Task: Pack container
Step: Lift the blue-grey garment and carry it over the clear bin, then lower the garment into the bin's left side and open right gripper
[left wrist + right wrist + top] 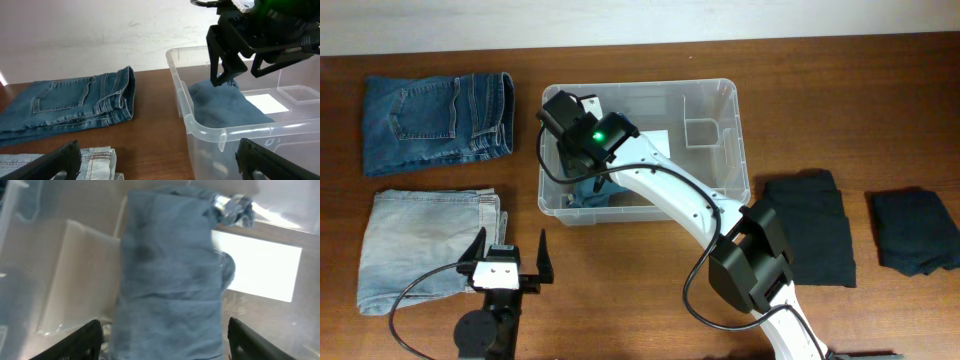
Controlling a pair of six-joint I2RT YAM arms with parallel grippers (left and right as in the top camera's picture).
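- Two pincers to cover, so we'll start with the right gripper [236, 78]. It's down inside the container [743, 150] with its jaws spread wide, and it's got hold of nothing that we can see.
- Its wrist view shows the dark fingers [75, 340] standing one either side of a folded pair of blue-grey jeans [170, 280]. We can't tell whether a tip brushes the cloth.
- Those jeans lie on the container's floor, along the wall on the left-arm side.
- Next to them, a white label [260, 270] shows on the container's base.
- Further toward the container's far right corner, a small clear tray [700, 132] sits inside it.
- We see the container itself, a clear bin with a thick rim, standing on the wooden table [620, 290].
- Outside the container, off its near left corner, is the left gripper [510, 258]. Its jaws are wide open too and it's empty, hovering at the edge of a folded pair of light-wash jeans [420, 245].
- Left of the container and level with its far half lies a darker blue pair of jeans [438, 122], folded and not touching the container.
- Right of the container we've got two dark folded garments. The nearer one [810, 228] is just beside the near right corner. The other one [917, 230] is further out, with bare wood between them.
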